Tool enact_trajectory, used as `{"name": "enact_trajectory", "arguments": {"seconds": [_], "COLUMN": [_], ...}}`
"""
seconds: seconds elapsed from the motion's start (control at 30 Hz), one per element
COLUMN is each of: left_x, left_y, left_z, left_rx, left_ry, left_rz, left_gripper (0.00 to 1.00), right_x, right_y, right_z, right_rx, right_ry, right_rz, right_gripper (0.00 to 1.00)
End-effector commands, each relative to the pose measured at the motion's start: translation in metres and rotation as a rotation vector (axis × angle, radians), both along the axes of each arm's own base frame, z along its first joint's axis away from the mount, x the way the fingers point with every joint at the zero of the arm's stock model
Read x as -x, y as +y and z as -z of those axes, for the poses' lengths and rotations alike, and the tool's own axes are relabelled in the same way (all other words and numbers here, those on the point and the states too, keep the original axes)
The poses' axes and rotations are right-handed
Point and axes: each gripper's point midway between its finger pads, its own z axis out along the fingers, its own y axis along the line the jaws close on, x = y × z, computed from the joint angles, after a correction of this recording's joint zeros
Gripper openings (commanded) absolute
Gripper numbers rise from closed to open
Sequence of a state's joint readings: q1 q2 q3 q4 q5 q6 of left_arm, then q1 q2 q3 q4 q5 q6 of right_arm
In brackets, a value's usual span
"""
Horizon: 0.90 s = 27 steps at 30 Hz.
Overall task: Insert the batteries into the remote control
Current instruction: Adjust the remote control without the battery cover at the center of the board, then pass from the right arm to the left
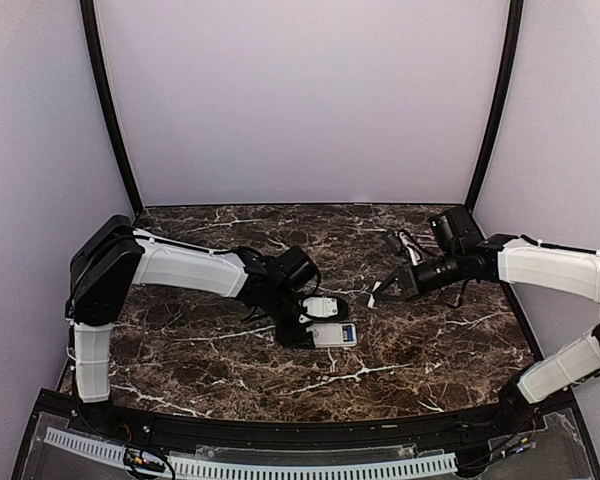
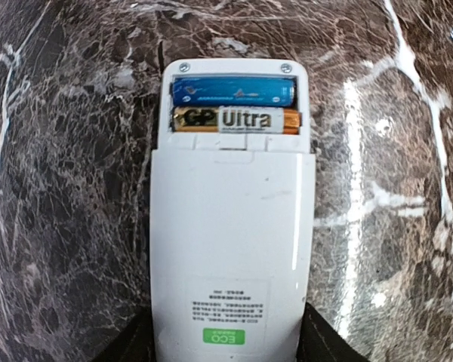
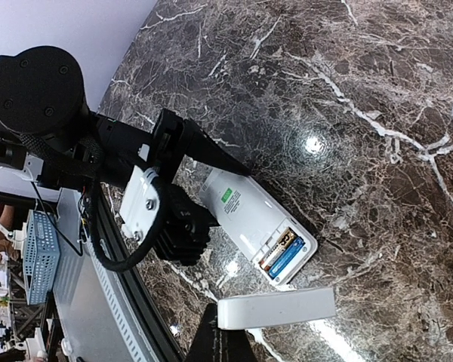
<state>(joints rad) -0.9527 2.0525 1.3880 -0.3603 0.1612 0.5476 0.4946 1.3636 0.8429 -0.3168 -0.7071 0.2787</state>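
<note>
Remote control (image 1: 335,334) is lying back side up on the dark marble counter (image 1: 440,350), near the middle of the top picture. Its battery slot is standing open, and a blue battery (image 2: 232,93) and a gold battery (image 2: 235,120) are sitting side by side inside. Left claw (image 2: 226,341) is sitting at the remote's lower end with one finger on each side. I cannot tell if it is squeezing. Right claw (image 1: 383,291) is closed and pinching the white battery cover (image 3: 275,308), up and right of the remote.
</note>
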Motion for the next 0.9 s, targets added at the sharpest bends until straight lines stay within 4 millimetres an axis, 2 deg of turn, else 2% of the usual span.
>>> {"name": "enact_trajectory", "arguments": {"seconds": [0.0, 0.13, 0.2, 0.27, 0.3, 0.33, 0.37, 0.43, 0.47, 0.5, 0.53, 0.57, 0.6, 0.63, 0.67, 0.7, 0.73, 0.8, 0.87], "left_x": [0.01, 0.002, -0.002, -0.004, -0.005, -0.005, -0.006, -0.009, -0.005, -0.01, -0.005, -0.005, 0.003, -0.001, 0.006, 0.001, 0.004, -0.002, -0.004], "left_y": [0.039, 0.068, 0.08, 0.085, 0.084, 0.079, 0.072, 0.052, 0.043, 0.031, 0.022, 0.012, 0.009, -0.004, -0.008, -0.014, -0.018, -0.023, -0.022], "left_z": [0.023, 0.026, 0.026, 0.021, 0.019, 0.008, 0.001, -0.036, -0.049, -0.073, -0.086, -0.112, -0.115, -0.15, -0.154, -0.183, -0.193, -0.238, -0.274], "left_rx": [-0.175, -0.255, -0.28, -0.277, -0.266, -0.227, -0.182, -0.023, 0.043, 0.151, 0.213, 0.323, 0.355, 0.471, 0.501, 0.584, 0.616, 0.736, 0.833], "left_ry": [0.07, 0.101, 0.101, 0.083, 0.073, 0.064, 0.05, -0.009, -0.025, -0.099, -0.127, -0.201, -0.22, -0.316, -0.342, -0.43, -0.462, -0.57, -0.638], "left_rz": [-0.025, -0.099, -0.122, -0.129, -0.127, -0.114, -0.107, -0.077, -0.045, -0.029, 0.002, 0.023, 0.045, 0.06, 0.076, 0.07, 0.073, 0.045, 0.02], "left_gripper": [0.49, 0.46, 0.48, 0.56, 0.65, 0.69, 0.77, 0.88, 0.9, 0.92, 0.93, 0.95, 0.96, 0.98, 0.99, 0.99, 0.99, 0.99, 0.99], "right_x": [0.002, 0.004, 0.005, 0.005, 0.005, 0.005, 0.004, 0.004, 0.004, 0.005, 0.005, 0.005, 0.006, 0.007, 0.009, 0.01, 0.013, 0.016, 0.02], "right_y": [-0.001, 0.002, 0.004, 0.007, 0.008, 0.009, 0.01, 0.014, 0.018, 0.021, 0.025, 0.028, 0.031, 0.035, 0.038, 0.04, 0.041, 0.04, 0.036], "right_z": [-0.014, -0.024, -0.026, -0.028, -0.03, -0.033, -0.037, -0.047, -0.055, -0.064, -0.074, -0.085, -0.097, -0.113, -0.13, -0.148, -0.166, -0.201, -0.23], "right_rx": [-0.018, -0.047, -0.068, -0.083, -0.092, -0.102, -0.115, -0.152, -0.177, -0.205, -0.228, -0.253, -0.278, -0.309, -0.342, -0.373, -0.4, -0.444, -0.485], "right_ry": [-0.037, -0.053, -0.051, -0.045, -0.043, -0.047, -0.049, -0.062, -0.07, -0.084, -0.094, -0.1, -0.119, -0.142, -0.169, -0.198, -0.227, -0.286, -0.33], "right_rz": [-0.021, -0.04, -0.052, -0.057, -0.054, -0.053, -0.051, -0.05, -0.051, -0.055, -0.057, -0.052, -0.051, -0.054, -0.058, -0.059, -0.06, -0.041, -0.018], "right_gripper": [0.0, 0.0, 0.0, 0.0, 0.0, 0.0, 0.0, 0.0, 0.0, 0.0, 0.0, 0.0, 0.0, 0.0, 0.0, 0.0, 0.0, 0.0, 0.0]}}
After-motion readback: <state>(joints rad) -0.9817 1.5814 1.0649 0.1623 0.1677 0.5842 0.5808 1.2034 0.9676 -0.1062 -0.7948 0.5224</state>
